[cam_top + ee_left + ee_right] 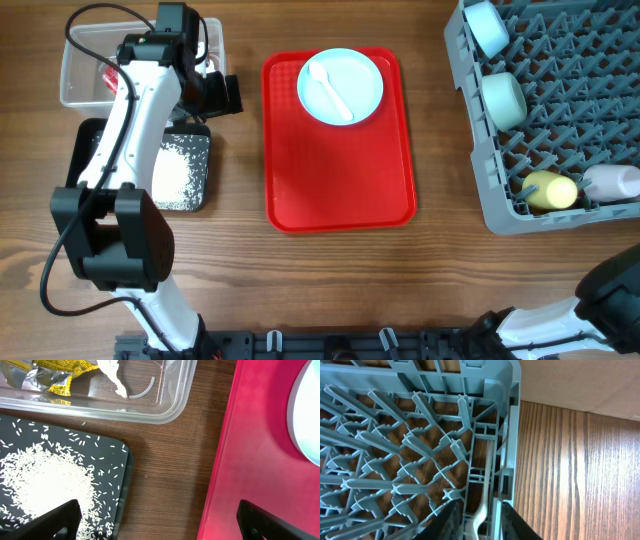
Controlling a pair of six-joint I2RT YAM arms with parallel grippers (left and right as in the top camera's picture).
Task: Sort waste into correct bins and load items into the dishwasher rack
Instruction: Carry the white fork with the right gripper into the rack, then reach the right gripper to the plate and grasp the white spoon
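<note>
Hovering left claw (157, 510), wide apart, empty | right claw (481, 512) at rack (510, 420) corner, partly open | spoon (333, 93) lies on plate (366, 74) on red tray (340, 180) | likely light, stiff, slippery; you should pinch its handle middle.

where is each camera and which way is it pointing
Overhead: fixed above the table, facing straight down; shows the left arm, part of the right arm.
Left wrist: on the left arm, facing down at black tray, clear tub, red tray; its jaws, wide apart, at the bottom.
Right wrist: faces down into a corner of the dishwasher rack; its jaws flank a white utensil.
Shared: overhead and left wrist both show the red tray.
</note>
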